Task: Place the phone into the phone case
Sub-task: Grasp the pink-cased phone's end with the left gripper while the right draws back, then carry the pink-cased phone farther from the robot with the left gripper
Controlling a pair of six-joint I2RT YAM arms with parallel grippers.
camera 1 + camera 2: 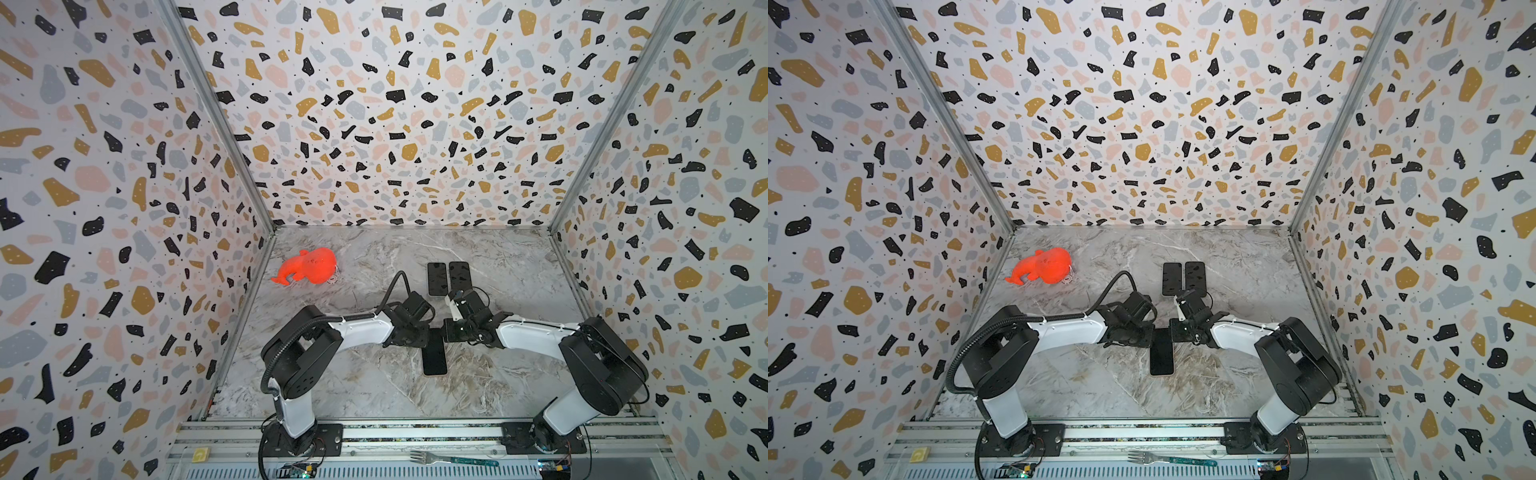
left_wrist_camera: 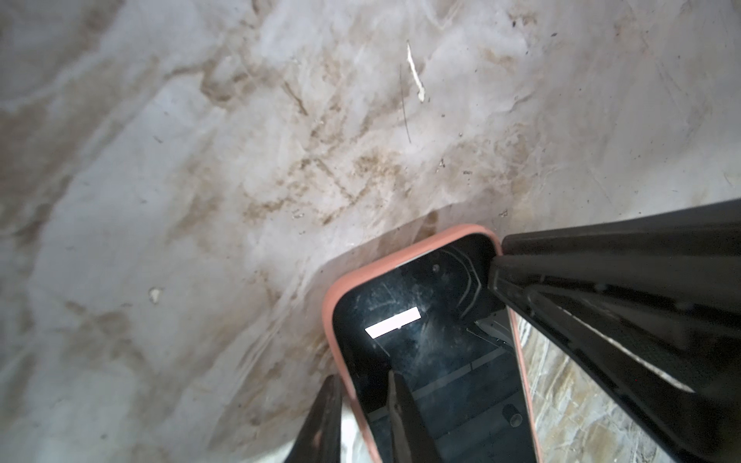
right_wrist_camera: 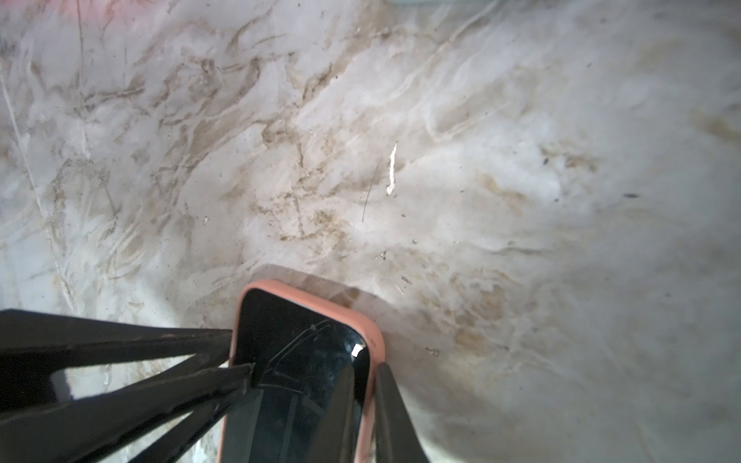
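- The phone (image 1: 435, 357) lies flat, screen up, on the marble table (image 1: 374, 399) at lower centre of both top views. Its near end is free and its far end sits under the two wrists. In the wrist views it already sits inside the salmon phone case (image 2: 335, 304).
- In the left wrist view a pale sliver shows between screen and rim at one corner, so that corner may not be fully seated. The step in hand looks like pressing the last edges home.
- The right gripper (image 3: 367, 368) has its fingers drawn together over the case's side wall, one on the glass and one outside, clamped on the rim.
- The left gripper (image 2: 361, 381) straddles the opposite wall the same way, nearly closed. Whether it truly bites I cannot tell.
- To do this well, press down near the corners and let the rim roll over the edge. Pinching hard sideways could bow the soft wall outward.
- The two grippers nearly meet over the phone, so each is the other's main obstacle.
- Beyond them, just above centre, two dark phone-like slabs (image 1: 437, 278) (image 1: 460, 275) lie side by side, near the right wrist.
- Farthest, at centre left, an orange toy (image 1: 309, 266) lies well apart.
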